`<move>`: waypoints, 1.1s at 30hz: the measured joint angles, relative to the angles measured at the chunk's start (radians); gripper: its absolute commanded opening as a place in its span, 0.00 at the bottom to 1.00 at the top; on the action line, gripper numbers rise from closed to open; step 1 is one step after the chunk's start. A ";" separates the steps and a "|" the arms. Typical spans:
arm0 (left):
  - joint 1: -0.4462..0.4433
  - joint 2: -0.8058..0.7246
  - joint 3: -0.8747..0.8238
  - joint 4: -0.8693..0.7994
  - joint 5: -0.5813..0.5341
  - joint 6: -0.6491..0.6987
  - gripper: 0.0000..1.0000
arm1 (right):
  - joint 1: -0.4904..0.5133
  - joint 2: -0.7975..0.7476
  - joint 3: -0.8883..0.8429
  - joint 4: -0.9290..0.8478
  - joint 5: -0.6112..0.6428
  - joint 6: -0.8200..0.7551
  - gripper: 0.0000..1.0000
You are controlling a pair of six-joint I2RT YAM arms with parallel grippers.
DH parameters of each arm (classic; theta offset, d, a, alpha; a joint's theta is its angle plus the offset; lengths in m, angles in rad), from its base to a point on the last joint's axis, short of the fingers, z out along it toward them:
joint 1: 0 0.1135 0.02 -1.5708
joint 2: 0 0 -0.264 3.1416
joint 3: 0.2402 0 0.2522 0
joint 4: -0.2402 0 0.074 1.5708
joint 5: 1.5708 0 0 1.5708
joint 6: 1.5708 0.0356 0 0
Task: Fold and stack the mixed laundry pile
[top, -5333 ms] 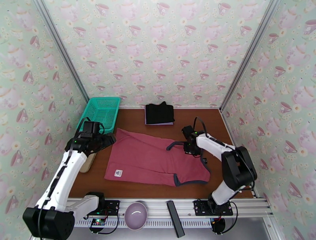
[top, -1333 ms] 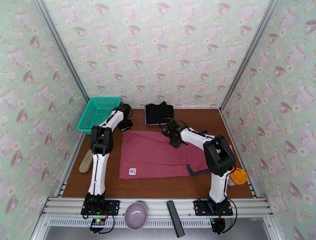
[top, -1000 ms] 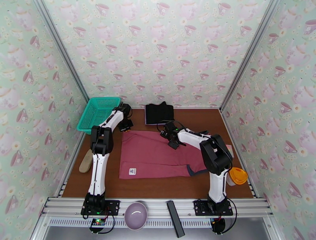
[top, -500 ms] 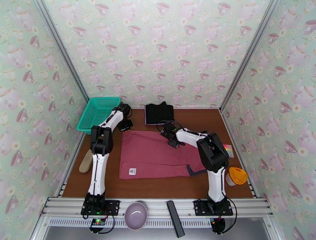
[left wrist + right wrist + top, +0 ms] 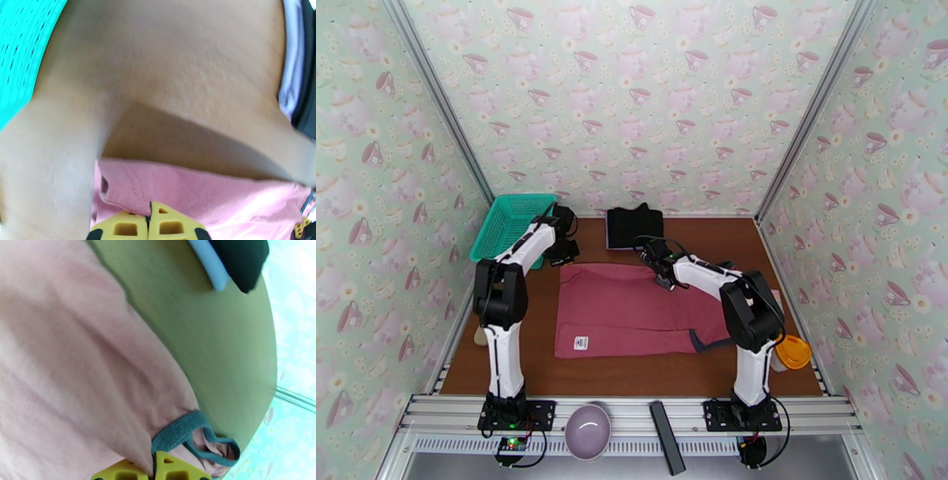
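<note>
The dusty-red sleeveless top (image 5: pixel 628 308) lies spread flat mid-table, a white label near its front edge. My left gripper (image 5: pixel 563 253) pinches its far left corner; in the left wrist view the yellow fingertips (image 5: pixel 130 228) are shut on the pink fabric (image 5: pixel 197 197). My right gripper (image 5: pixel 661 273) is on the top's far edge, its fingertips (image 5: pixel 173 469) shut on cloth beside the navy trim (image 5: pixel 185 429). At the back, the folded black garment (image 5: pixel 634 225) rests on the lavender cloth (image 5: pixel 610 243).
A teal mesh basket (image 5: pixel 513 225) stands at the back left, close to my left arm. An orange-lidded jar (image 5: pixel 791 351) stands at the right edge. A purple bowl (image 5: pixel 588 429) and a black bar (image 5: pixel 666 446) lie on the front rail.
My right gripper has closed on the top's far edge and shifted slightly toward the back. The left arm's elbow swung left while its gripper stayed on the corner.
</note>
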 measured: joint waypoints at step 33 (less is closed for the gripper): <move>-0.129 -0.353 -0.431 0.065 -0.007 -0.052 0.46 | -0.002 -0.158 -0.176 -0.053 0.014 0.238 0.42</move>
